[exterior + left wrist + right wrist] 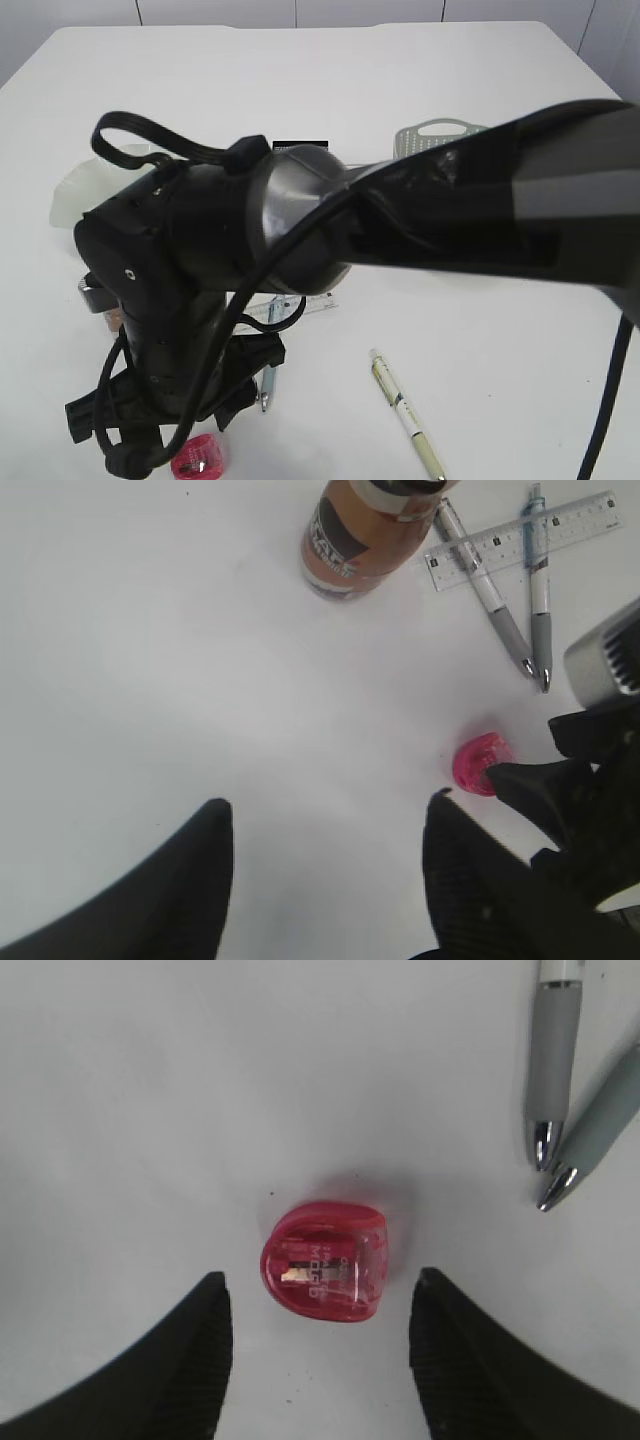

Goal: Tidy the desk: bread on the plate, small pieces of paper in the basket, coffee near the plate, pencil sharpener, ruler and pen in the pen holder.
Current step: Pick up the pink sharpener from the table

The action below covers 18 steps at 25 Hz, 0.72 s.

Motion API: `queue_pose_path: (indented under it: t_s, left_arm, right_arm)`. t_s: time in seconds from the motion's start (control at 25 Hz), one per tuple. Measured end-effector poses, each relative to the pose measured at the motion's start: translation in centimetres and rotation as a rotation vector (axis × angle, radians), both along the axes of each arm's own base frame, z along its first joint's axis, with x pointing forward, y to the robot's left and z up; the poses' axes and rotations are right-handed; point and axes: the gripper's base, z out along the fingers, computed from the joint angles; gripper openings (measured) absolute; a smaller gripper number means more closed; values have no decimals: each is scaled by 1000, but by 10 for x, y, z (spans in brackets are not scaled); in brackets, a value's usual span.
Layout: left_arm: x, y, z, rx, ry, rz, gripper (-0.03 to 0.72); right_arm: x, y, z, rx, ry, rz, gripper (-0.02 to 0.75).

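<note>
A red pencil sharpener (325, 1270) lies on the white table between the fingers of my right gripper (320, 1295), which is open and apart from it on both sides. My right arm (200, 290) reaches across to the front left, above the sharpener (198, 455). My left gripper (325, 820) is open over bare table, with the sharpener (478, 765) to its right. A brown coffee bottle (355, 535), a clear ruler (525, 535) and two grey-grip pens (495, 595) lie beyond. Another pen (407, 412) lies front centre. Bread and paper pieces are hidden.
A pale plate (72, 195) sits at the left, partly behind the arm. A light green basket (435, 133) stands at the back right. A black edge (300, 146) shows behind the arm; I cannot tell what it is.
</note>
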Motion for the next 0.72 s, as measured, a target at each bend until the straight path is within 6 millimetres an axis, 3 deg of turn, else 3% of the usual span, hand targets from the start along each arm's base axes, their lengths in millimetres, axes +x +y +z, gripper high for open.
queue_pose_path:
  t_s: [0.32, 0.72]
  left_arm:
    - [0, 0, 0, 3, 0, 0, 442]
    - [0, 0, 0, 5, -1, -1, 442]
  right_arm:
    - [-3, 4, -29, -35, 90, -21, 418]
    - [-3, 5, -39, -43, 100, -20, 418]
